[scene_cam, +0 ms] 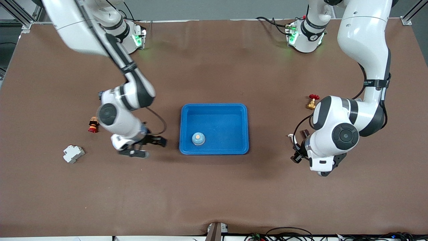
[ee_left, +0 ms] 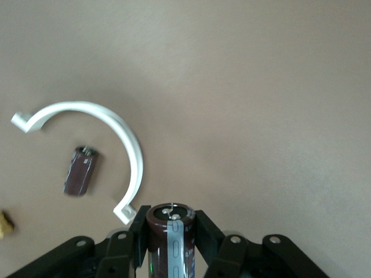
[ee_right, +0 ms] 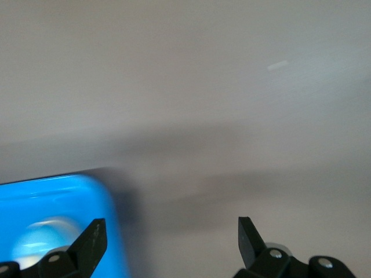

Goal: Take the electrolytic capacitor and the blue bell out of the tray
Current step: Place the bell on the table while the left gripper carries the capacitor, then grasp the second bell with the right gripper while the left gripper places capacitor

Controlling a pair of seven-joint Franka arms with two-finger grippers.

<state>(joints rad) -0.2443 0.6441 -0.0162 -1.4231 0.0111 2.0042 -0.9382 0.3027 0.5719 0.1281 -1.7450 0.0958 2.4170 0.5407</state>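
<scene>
Front view: my right gripper hangs over the bare table just beside the blue tray, at the tray's edge toward the right arm's end, with its fingers spread wide and nothing between them. The bell sits inside the tray, in the corner nearest the front camera on the right arm's side. My left gripper is over the table toward the left arm's end, well apart from the tray. Left wrist view: my fingers are clamped on a dark capacitor with a grey stripe, held upright. On the table beneath lie a white curved clip and a second capacitor on its side, close together. Right wrist view: my fingertips stand apart, with the tray's rim and the bell blurred at the frame's edge. Elsewhere in the front view, a brass valve, a red button and a white breaker rest on the table.
</scene>
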